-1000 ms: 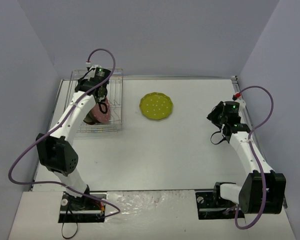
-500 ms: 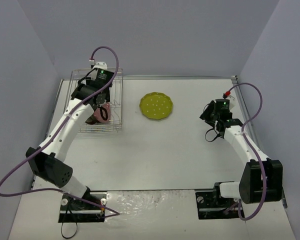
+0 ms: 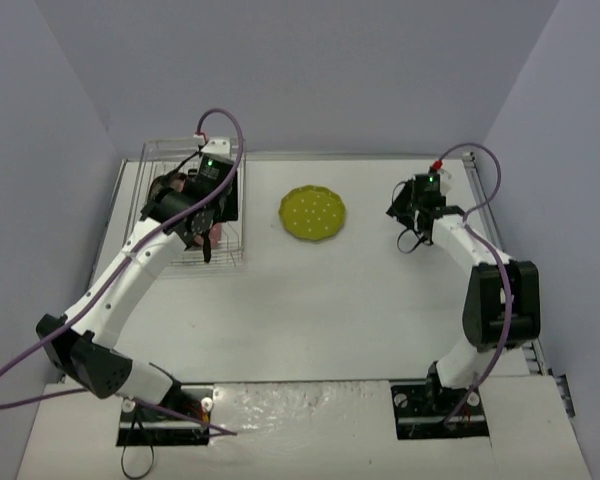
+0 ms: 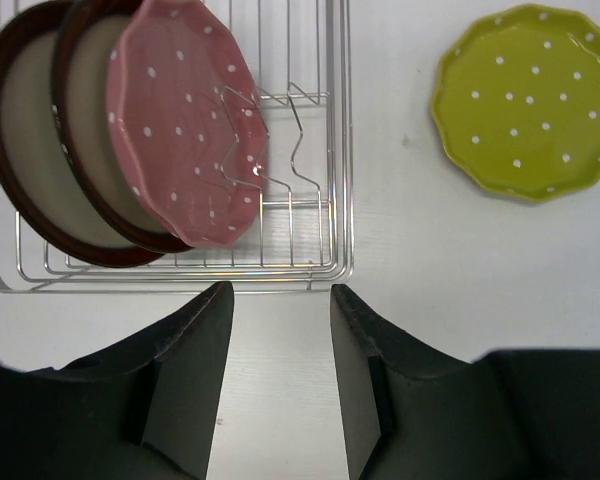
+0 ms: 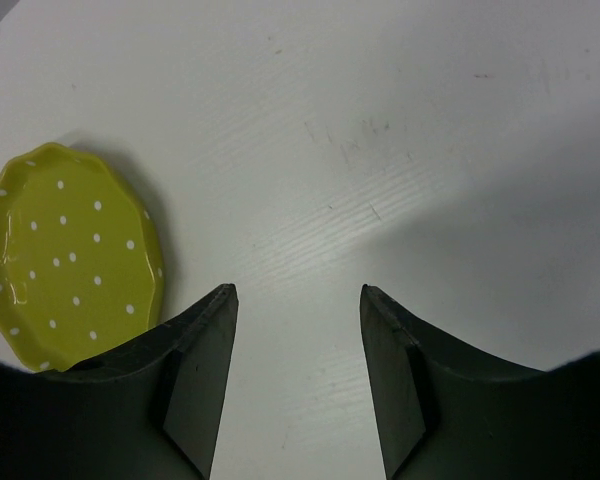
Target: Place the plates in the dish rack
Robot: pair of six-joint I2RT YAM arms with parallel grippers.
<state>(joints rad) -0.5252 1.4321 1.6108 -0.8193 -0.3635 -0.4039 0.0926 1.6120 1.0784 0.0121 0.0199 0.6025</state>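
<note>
1. The dish rack [image 4: 338,150] is seen in the upper left of the left wrist view, standing on the white table [image 4: 460,300].
2. Three plates are held on edge in the left part of the rack, leaning and overlapped.
3. The outer dark-rimmed plate [image 4: 20,150] is placed furthest left, and the second dark-rimmed plate [image 4: 85,120] is set just beside it; beige centres are shown on both.
4. The pink plate [image 4: 185,150], dotted white, is stood in front of them, with wire tines [image 4: 295,150] seen just to its right.
5. The yellow-green plate [image 4: 525,100] is laid flat on the table in the upper right of that view, apart from the rack.
6. The left gripper [image 4: 280,300] is found at the bottom of the frame, below the rack's lower rim in the picture; its fingers are spread and nothing is held between them.
7. The right gripper [image 5: 297,300] is likewise parted and empty over bare table, with the yellow-green plate seen at the lower left of the right wrist view, partly hidden by one finger.
8. In the top view, the right gripper is placed in the upper right, well apart from the plate near the upper centre.
</note>
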